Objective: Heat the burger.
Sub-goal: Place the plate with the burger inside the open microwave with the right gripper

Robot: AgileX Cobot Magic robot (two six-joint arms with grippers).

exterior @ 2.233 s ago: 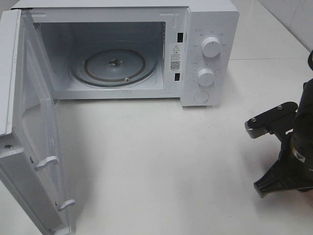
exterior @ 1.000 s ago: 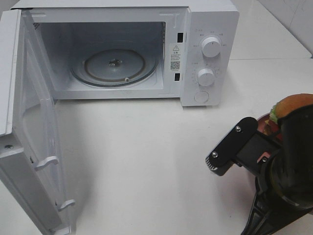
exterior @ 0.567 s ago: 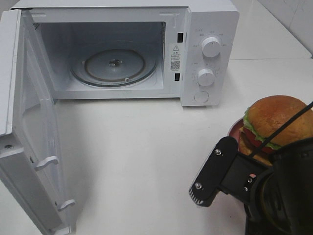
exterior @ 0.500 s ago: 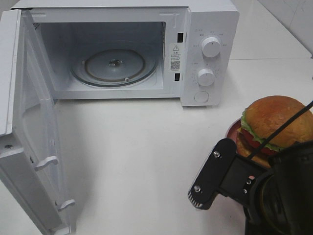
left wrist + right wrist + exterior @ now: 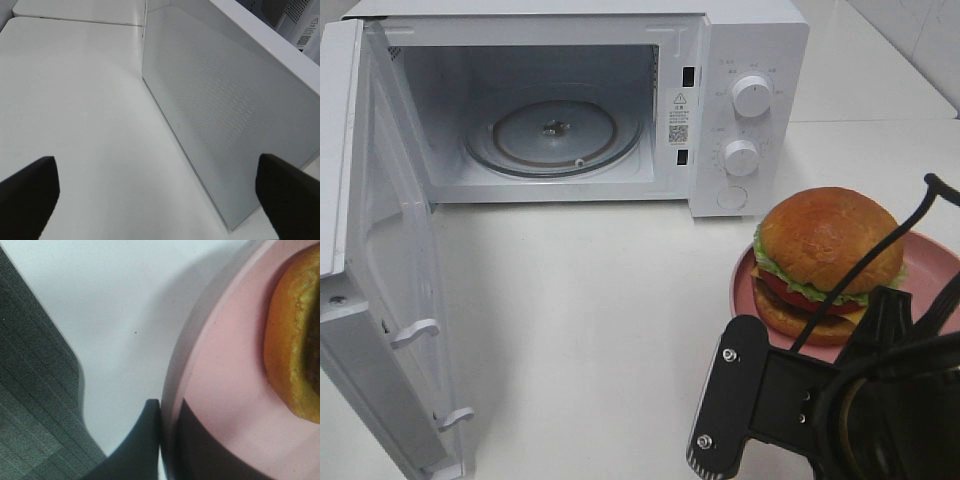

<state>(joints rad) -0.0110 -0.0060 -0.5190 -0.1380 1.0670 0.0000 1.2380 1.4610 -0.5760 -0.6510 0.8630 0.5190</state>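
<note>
microwave [image 5: 750,40] open, turntable [image 5: 555,135] bare; right gripper [image 5: 169,440] clamped on plate [image 5: 925,265] rim, burger [image 5: 830,262] on it, front-right of microwave; left gripper [image 5: 160,200] spread, idle; loading, shutting, heating left.

One burger [image 5: 830,248]; one pink plate [image 5: 932,268]; one microwave [image 5: 760,40]

Microwave cavity [image 5: 520,70] gapes free; door [image 5: 390,250] juts left

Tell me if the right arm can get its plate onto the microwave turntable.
Probably yes: the door stands wide open, the turntable is bare, and nothing stands between it and the plate in the right pincer.
</note>
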